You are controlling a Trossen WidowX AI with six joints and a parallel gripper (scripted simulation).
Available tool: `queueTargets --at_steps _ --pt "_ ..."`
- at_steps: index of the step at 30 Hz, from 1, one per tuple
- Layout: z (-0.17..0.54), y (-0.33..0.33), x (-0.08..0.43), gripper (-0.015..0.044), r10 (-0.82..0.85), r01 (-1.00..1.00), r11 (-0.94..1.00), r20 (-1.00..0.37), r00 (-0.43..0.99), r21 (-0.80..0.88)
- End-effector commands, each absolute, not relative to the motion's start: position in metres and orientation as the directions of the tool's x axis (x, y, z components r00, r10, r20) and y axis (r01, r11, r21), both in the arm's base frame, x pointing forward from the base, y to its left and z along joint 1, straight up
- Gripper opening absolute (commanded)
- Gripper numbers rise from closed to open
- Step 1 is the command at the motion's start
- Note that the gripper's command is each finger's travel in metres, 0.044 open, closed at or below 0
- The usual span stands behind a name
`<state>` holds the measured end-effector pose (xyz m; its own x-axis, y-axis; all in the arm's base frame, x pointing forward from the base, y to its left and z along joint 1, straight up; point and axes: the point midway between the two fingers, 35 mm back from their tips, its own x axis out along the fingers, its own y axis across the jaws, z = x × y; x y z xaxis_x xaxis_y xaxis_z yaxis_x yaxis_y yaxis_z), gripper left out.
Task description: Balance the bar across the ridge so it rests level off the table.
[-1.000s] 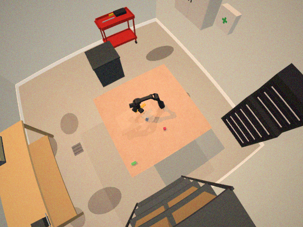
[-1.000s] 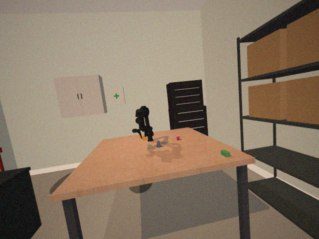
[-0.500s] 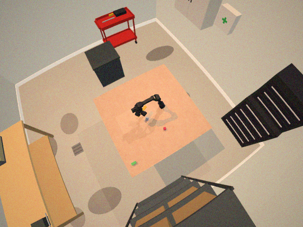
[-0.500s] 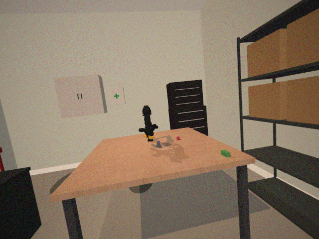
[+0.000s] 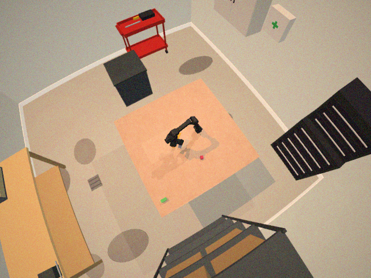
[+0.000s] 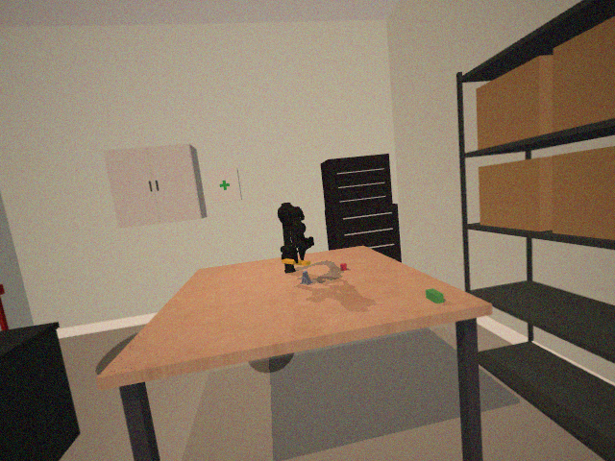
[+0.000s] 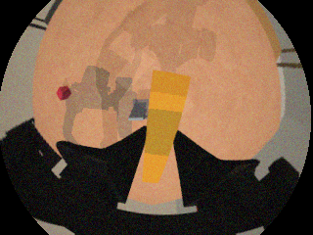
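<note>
One table (image 5: 179,185) (image 6: 298,312) (image 7: 230,98), one tool (image 5: 177,145) (image 6: 302,259) (image 7: 160,131) gripping one yellow bar (image 5: 178,136) (image 6: 287,261) (image 7: 168,93), two small blocks.

A small red cube (image 5: 201,157) (image 6: 343,266) (image 7: 64,92) lay to the left of the fingers (image 5: 180,142) (image 6: 301,254) in the wrist view, apart from them. A green block (image 5: 163,200) (image 6: 434,296) lay farther from the fingers. Well apart from them stood a red cart (image 5: 145,29) (image 6: 2,309).

Wooden table (image 5: 215,104) (image 6: 238,317) (image 7: 235,88): a blue-grey ridge (image 5: 179,146) (image 6: 306,278) (image 7: 139,109) lies near the gripper (image 5: 175,145) (image 6: 301,260) (image 7: 161,130), a red cube (image 5: 201,157) (image 6: 343,266) (image 7: 64,92) farther from it, a green block (image 5: 163,200) (image 6: 434,296) farthest.
</note>
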<state>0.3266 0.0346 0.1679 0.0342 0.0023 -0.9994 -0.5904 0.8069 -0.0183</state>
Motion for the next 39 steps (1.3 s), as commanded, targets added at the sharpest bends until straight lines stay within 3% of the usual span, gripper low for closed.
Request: queueTargets --at_steps 1,11,39 --pt "0.166 0.052 0.320 0.0000 0.004 -0.640 0.768 -1.000 0.027 -0.014" --pt "0.166 0.080 0.308 0.0000 0.007 -0.707 0.707 -1.000 0.026 -0.014" --pt "0.126 0.082 0.308 0.0000 0.007 -0.707 0.707 -1.000 0.026 -0.014"
